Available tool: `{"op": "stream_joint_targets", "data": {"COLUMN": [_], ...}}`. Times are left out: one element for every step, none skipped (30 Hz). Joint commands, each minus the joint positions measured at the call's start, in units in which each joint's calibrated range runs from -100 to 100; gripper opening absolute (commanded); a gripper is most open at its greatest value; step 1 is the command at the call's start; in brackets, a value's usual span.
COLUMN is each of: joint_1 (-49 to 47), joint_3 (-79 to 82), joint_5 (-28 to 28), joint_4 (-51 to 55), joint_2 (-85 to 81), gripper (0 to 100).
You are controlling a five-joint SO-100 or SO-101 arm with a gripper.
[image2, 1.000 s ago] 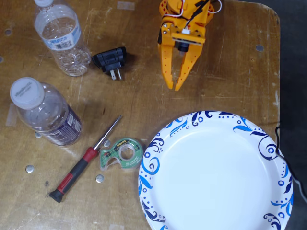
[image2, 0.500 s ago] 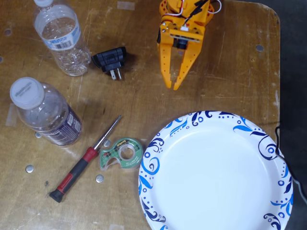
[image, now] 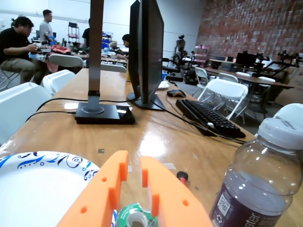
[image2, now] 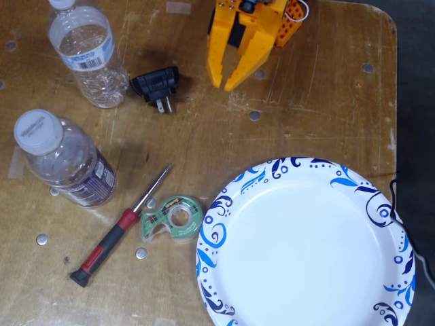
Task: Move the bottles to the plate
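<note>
The bottle with the dark purple label [image2: 64, 159] stands at the left of the fixed view and fills the lower right of the wrist view [image: 255, 184]. The bottle with the blue-and-white label [image2: 87, 54] stands at the top left, out of the wrist view. The plate [image2: 224, 204] lies empty at the lower right; its rim shows at the lower left of the wrist view [image: 57, 161]. My orange gripper [image2: 222, 87] hangs at the top centre, apart from both bottles, its jaws nearly together and empty [image: 134, 165].
A green tape dispenser [image2: 170, 217] lies just left of the plate, straight ahead of the gripper [image: 135, 215]. A red-handled screwdriver [image2: 119, 227] and a black plug adapter [image2: 158, 85] lie nearby. A monitor [image: 147, 52] and a keyboard [image: 208, 118] stand beyond.
</note>
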Motion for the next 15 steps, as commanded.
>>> {"op": "stream_joint_targets", "data": {"joint_1": [3.3,3.3,3.4,3.6,3.3,3.0,2.7,2.6,2.6,2.6,2.6,2.6,2.9,3.4,3.7], "joint_3": [0.8,1.5,1.9,1.9,1.9,1.9,1.9,2.0,2.0,2.0,2.0,2.0,2.0,2.0,1.9], "joint_5": [0.2,0.2,0.2,0.2,0.2,0.2,0.2,0.2,0.2,0.2,0.2,0.2,0.2,0.2,0.2], "joint_4": [-0.7,-1.2,-1.2,-1.2,-1.2,-1.2,-1.2,-1.2,-1.1,-0.9,-0.8,-1.0,-1.1,-1.2,-1.2], "joint_2": [-0.7,-0.7,-0.7,-0.7,-0.7,-0.7,-0.7,-0.7,-0.7,-0.7,-0.7,-0.7,-0.7,-0.7,-0.7], "gripper": [4,4,4,4,4,4,4,4,4,4,4,4,4,4,4]}}
